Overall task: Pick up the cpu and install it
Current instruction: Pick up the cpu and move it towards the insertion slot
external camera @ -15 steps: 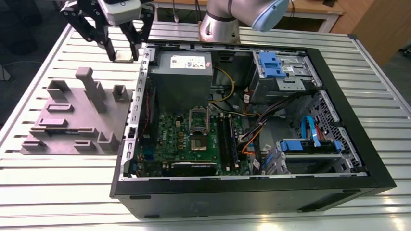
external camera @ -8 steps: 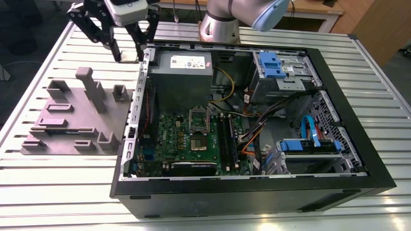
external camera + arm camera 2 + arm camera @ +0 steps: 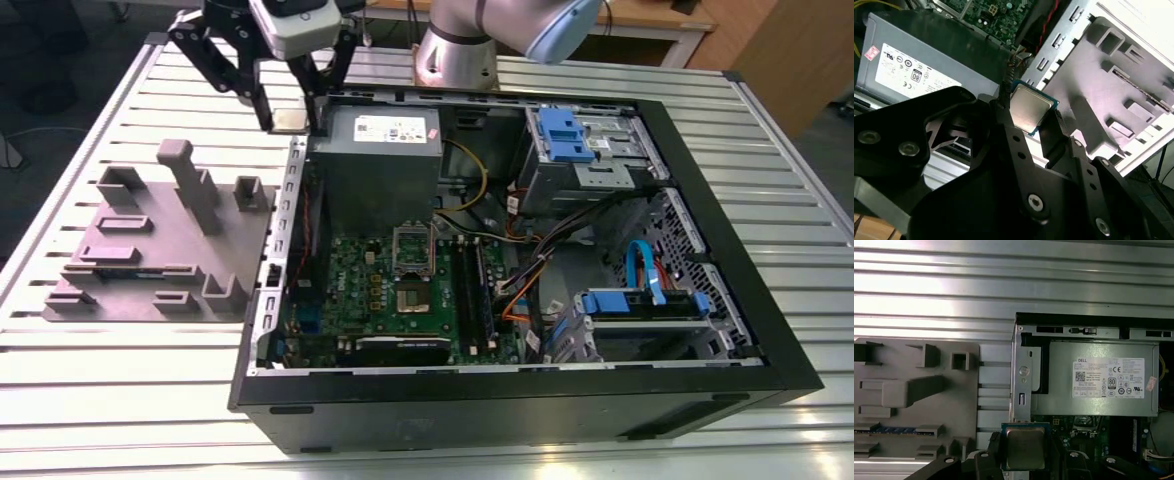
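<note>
Now: my pincer (image 3: pixel 287 112) is closed onto the cpu (image 3: pixel 286 122). One finger sits on each of two opposite edges, and the gap is no wider than the chip itself. The cpu is off every surface and touches only my fingers.

In both wrist views the pincer (image 3: pixel 1028 112) (image 3: pixel 1025 451) holds the cpu (image 3: pixel 1029 109) (image 3: pixel 1025 447) between the black fingers (image 3: pixel 1009 135). The chip's shiny silver-grey top faces the cameras, with a thin darker rim around it.

Position, exterior view: the cpu hangs near the tabletop (image 3: pixel 107 400) edge where the arm base (image 3: pixel 461 55) stands. It is above the corner of the open computer case (image 3: pixel 747 300), just beside the grey power-supply box (image 3: pixel 380 150) with its white label. In the first wrist view the chip lies over the case's side wall, with the power-supply box (image 3: pixel 1099 377) close on one side and the grey fixture block (image 3: pixel 914 390) on the other.

Surroundings:
- The case lies on its side, open face up, across the middle of the slatted metal tabletop and toward the edge at the exterior view's right.
- The fixture block (image 3: pixel 160 240), with its raised posts and slots, lies just beside the case, toward the edge at the exterior view's left.
- Inside the case is the green motherboard (image 3: pixel 400 300). The silver socket frame (image 3: pixel 411 247) on it is well apart from the cpu, on the far side of the power-supply box.
</note>
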